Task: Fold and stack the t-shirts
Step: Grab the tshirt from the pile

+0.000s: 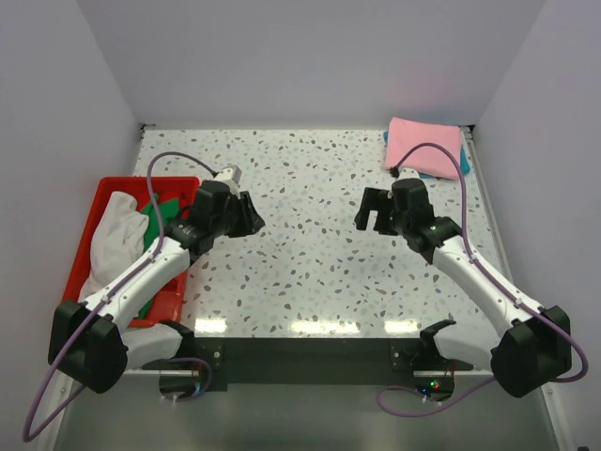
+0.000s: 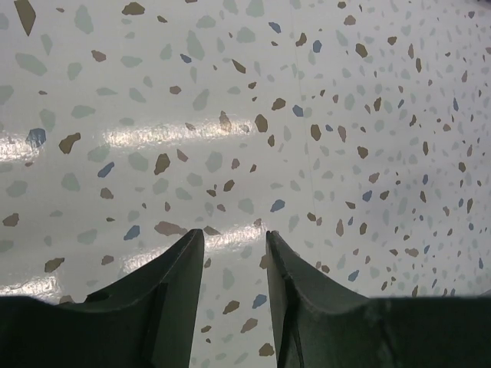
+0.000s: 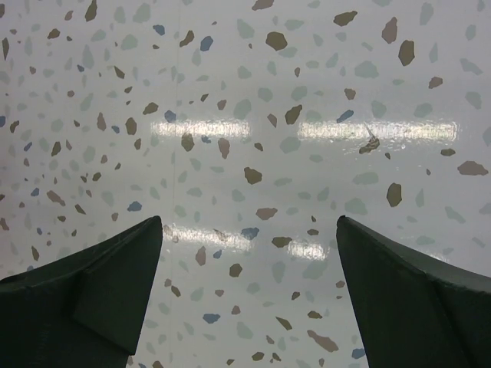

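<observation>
I see the left gripper (image 2: 234,234) narrowly open and the right gripper (image 3: 249,218) wide open, both empty above the speckled table (image 1: 310,169).

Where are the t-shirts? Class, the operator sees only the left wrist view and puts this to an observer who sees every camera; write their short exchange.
Observer: The white t-shirt lies crumpled in the red tray at the left side of the table.
Operator: Is anything folded yet?
Observer: A pink t-shirt lies folded in the far right corner, on top of a teal t-shirt.
Operator: What is the right end effector doing?
Observer: The right end effector is open and empty, over bare table.
</observation>
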You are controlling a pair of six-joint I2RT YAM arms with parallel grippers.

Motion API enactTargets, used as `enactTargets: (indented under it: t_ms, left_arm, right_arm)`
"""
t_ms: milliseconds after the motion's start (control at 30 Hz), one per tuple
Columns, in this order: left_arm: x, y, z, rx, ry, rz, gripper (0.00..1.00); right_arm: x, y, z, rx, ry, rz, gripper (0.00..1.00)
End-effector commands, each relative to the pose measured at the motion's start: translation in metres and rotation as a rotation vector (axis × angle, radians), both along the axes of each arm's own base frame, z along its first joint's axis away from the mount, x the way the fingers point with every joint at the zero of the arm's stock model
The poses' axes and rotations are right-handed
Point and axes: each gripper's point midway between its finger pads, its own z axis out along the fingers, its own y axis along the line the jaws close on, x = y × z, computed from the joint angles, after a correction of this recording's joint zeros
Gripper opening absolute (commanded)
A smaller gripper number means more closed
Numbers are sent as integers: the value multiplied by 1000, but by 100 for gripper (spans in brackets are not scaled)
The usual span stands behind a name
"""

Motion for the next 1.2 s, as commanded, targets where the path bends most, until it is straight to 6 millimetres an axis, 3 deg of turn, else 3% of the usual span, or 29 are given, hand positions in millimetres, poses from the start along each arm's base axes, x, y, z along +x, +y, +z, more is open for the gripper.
enactTargets:
  t_ms: [0, 167, 300, 333, 367, 433, 500, 533, 600, 633, 833, 933, 1167]
  left_arm:
    - [13, 1, 23, -11, -62, 20, 43]
    - [21, 6, 37, 4, -82, 65, 43]
    - [35, 30, 49, 82, -79, 198, 48]
    - [42, 47, 50, 131, -83, 279, 50]
    - [52, 64, 64, 126, -96, 363, 53]
    - [56, 99, 66, 167, -69, 484, 57]
    - [62, 148, 73, 165, -71, 656, 67]
    - [62, 182, 73, 179, -70, 769, 71]
    - [59, 212, 66, 166, -47, 886, 73]
    - [55, 240, 59, 169, -26, 973, 73]
    - [26, 309, 13, 187, 112, 1266, 75]
    - [10, 327, -9, 209, 150, 1364, 74]
    - [-13, 347, -51, 231, 246, 1495, 71]
  right_arm:
    - [10, -1, 29, 17, -74, -18, 99]
    - [7, -1, 33, 8, -77, -5, 99]
    - [6, 3, 33, 15, -59, 16, 99]
    - [7, 5, 35, 20, -57, 21, 99]
    - [8, 6, 35, 28, -55, 25, 99]
    - [8, 9, 33, 35, -49, 36, 99]
    - [9, 13, 33, 47, -53, 47, 99]
    - [9, 14, 30, 48, -44, 52, 99]
    - [9, 19, 30, 60, -35, 71, 99]
    - [9, 20, 28, 62, -28, 77, 99]
    - [5, 25, 23, 77, -5, 101, 99]
    - [4, 26, 21, 83, -3, 109, 99]
    - [1, 30, 15, 93, 18, 128, 99]
